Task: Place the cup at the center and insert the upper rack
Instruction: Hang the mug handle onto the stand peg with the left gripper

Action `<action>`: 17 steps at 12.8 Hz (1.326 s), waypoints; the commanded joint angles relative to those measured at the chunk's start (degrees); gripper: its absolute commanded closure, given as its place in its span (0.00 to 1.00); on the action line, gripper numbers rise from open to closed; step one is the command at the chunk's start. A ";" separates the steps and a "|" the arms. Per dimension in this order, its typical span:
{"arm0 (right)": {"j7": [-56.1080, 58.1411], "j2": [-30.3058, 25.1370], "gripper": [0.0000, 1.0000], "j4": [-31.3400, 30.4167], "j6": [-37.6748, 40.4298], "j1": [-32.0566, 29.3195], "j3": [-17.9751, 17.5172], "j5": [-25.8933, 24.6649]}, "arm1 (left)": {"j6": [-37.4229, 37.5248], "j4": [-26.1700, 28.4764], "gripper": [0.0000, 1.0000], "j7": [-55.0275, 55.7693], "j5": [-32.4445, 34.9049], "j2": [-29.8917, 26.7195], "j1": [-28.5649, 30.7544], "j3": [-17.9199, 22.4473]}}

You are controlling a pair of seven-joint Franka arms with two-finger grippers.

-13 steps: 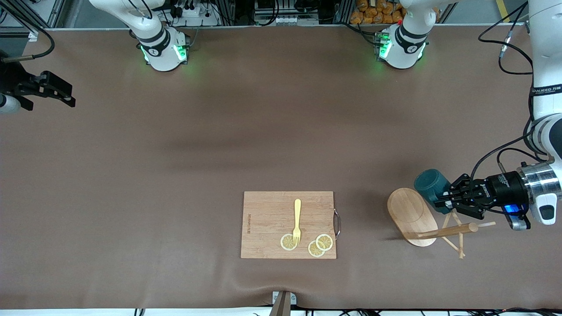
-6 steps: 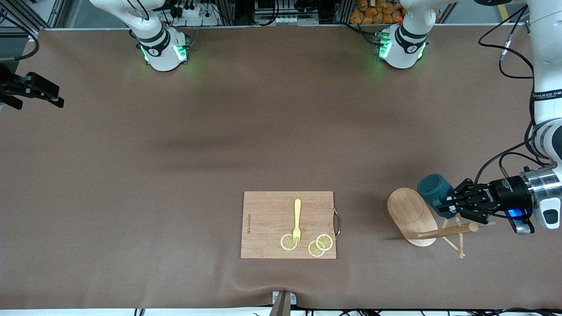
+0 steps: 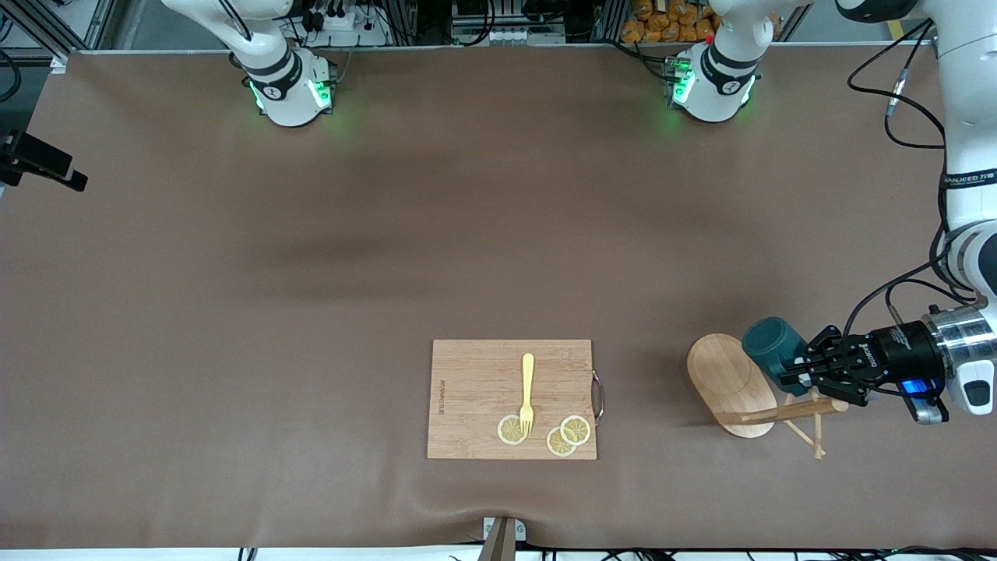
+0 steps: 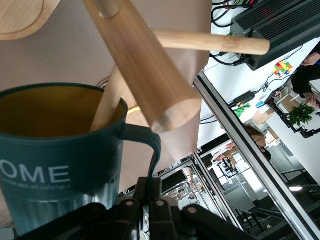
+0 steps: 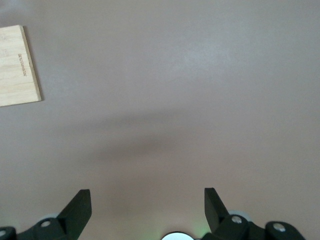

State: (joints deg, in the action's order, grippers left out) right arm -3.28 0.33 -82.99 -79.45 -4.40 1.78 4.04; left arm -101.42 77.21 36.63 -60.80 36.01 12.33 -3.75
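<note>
Landmark: rectangular bamboo cutting board [image 3: 512,398], lying near the front camera's edge of a brown matte table cover [image 3: 436,234].

Toward the left arm's end from the board stands a light wooden mug stand [image 3: 752,393], upright w/ flat oval base, round post and thin crossing pegs. The left gripper [image 3: 794,371] is clamped tight on the handle of a small dark teal mug [image 3: 773,347] (tan-yellow inside, white lettering), held over the stand's post beside the oval base.

On the board: a yellow plastic fork [image 3: 527,392] and three lemon slices [image 3: 544,433].

The right gripper [image 5: 147,205] hangs over bare cover toward the right arm's end from the board, fingers spread wide, holding nothing; that arm waits.
</note>
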 commanded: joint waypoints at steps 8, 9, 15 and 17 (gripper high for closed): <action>-2.70 -0.51 0.00 0.29 1.14 2.02 -0.90 -4.81 | 0.79 -1.88 1.00 -4.46 -1.43 2.13 2.26 -0.47; -2.70 -0.42 0.00 0.29 1.40 2.37 -0.90 -5.18 | 0.70 -1.97 1.00 -4.46 -1.43 2.13 2.26 -0.47; -2.70 -0.42 0.00 0.29 2.02 2.55 -0.90 -5.80 | 0.44 -3.03 1.00 -5.51 -1.78 3.36 2.61 -0.65; -2.70 -0.42 0.00 0.29 2.02 2.55 -0.90 -5.97 | 0.35 -3.38 0.45 -5.34 -3.71 3.71 2.53 -0.47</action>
State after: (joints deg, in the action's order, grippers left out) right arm -4.95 0.33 -82.99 -78.11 -2.29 0.94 -0.86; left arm -101.44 75.67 32.14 -62.53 38.15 14.17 -3.78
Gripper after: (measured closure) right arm 0.000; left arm 0.947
